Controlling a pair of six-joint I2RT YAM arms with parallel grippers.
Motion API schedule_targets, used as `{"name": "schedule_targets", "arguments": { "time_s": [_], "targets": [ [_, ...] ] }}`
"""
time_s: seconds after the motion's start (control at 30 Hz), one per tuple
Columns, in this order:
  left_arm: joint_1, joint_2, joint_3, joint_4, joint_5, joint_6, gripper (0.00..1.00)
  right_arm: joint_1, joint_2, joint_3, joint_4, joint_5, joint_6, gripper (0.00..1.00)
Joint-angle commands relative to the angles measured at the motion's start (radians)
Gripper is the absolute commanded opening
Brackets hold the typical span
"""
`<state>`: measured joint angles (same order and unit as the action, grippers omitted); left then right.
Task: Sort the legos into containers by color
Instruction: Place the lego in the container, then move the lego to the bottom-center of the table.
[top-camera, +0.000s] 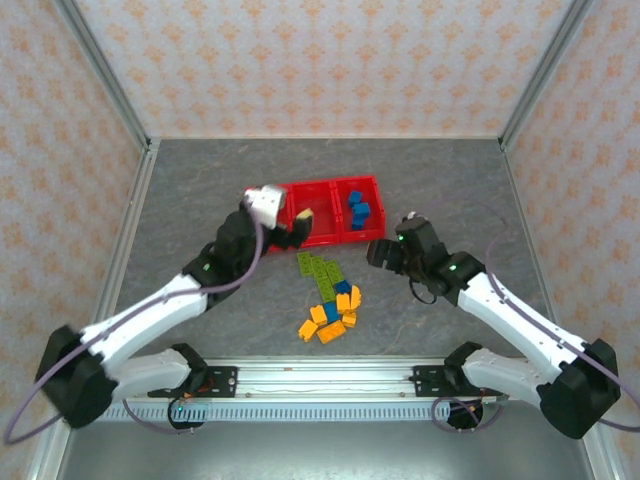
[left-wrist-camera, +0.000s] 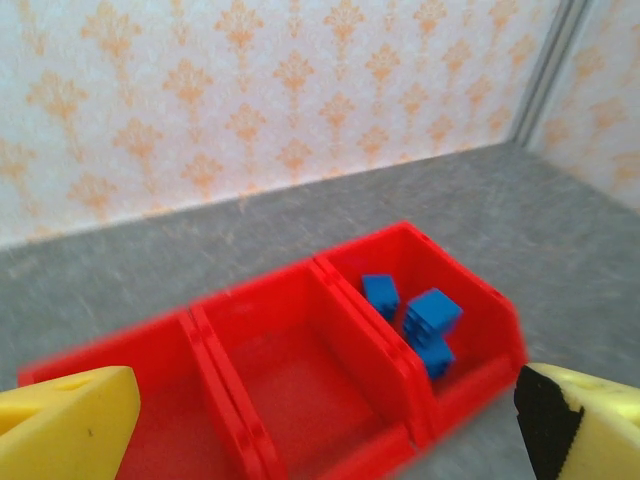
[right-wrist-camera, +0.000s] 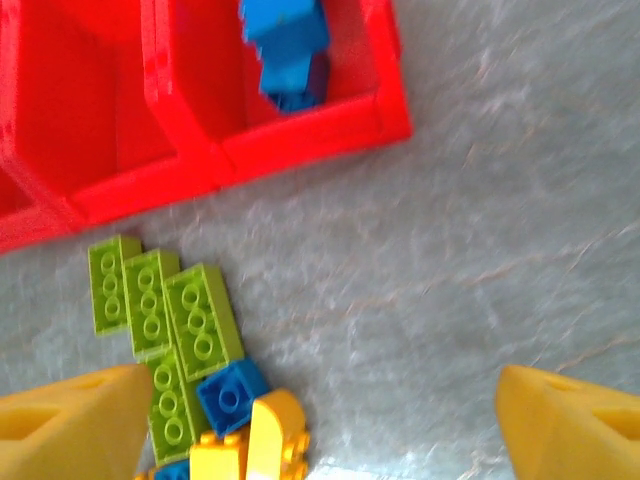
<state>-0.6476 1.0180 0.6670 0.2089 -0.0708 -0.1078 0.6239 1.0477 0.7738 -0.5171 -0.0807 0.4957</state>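
Observation:
The containers (top-camera: 340, 238) are one red tray of three joined bins at mid-table. Its right bin holds blue legos (top-camera: 358, 210), also seen as blue legos (left-wrist-camera: 425, 325) and blue legos (right-wrist-camera: 285, 45). The middle bin (left-wrist-camera: 300, 370) looks empty. Loose legos lie in front of the tray: green ones (top-camera: 318, 268) nearest it, then blue (top-camera: 342, 290) and orange (top-camera: 330, 322). My left gripper (top-camera: 298, 228) hovers open over the tray's left-middle part, its yellow fingers (left-wrist-camera: 65, 425) wide apart and holding nothing. My right gripper (top-camera: 380, 252) hangs open over bare table right of the green legos (right-wrist-camera: 170, 320).
Patterned walls with metal posts close in the grey table on three sides. The left bin (left-wrist-camera: 150, 400) is mostly hidden behind my left finger. A blue brick (right-wrist-camera: 230, 395) and an orange brick (right-wrist-camera: 265, 440) lie by the right gripper's left finger (right-wrist-camera: 70, 425).

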Motion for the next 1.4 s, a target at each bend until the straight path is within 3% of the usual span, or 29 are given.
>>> {"name": "schedule_targets", "arguments": {
  "time_s": [0.0, 0.2, 0.43, 0.93, 1.23, 1.37],
  "targets": [
    [-0.029, -0.170, -0.144, -0.014, -0.005, -0.224, 0.99, 0.067, 0.049, -0.038, 0.006, -0.009, 0.096, 0.82],
    [-0.061, -0.357, -0.172, -0.327, 0.096, -0.323, 0.99, 0.161, 0.199, -0.072, 0.086, -0.026, 0.138, 0.75],
    [-0.075, -0.434, -0.067, -0.597, 0.056, -0.393, 0.99, 0.210, 0.301, -0.048, 0.155, -0.031, 0.152, 0.63],
    [-0.075, -0.382, -0.077, -0.578, 0.051, -0.357, 0.99, 0.237, 0.372, -0.063, 0.169, 0.056, 0.158, 0.47],
    [-0.074, -0.379, -0.069, -0.585, 0.051, -0.362, 0.99, 0.163, 0.391, -0.028, 0.139, 0.091, 0.076, 0.40],
    [-0.075, -0.413, -0.084, -0.593, -0.006, -0.383, 0.99, 0.135, 0.374, -0.015, 0.120, 0.095, 0.051, 0.39]
  ]
}}
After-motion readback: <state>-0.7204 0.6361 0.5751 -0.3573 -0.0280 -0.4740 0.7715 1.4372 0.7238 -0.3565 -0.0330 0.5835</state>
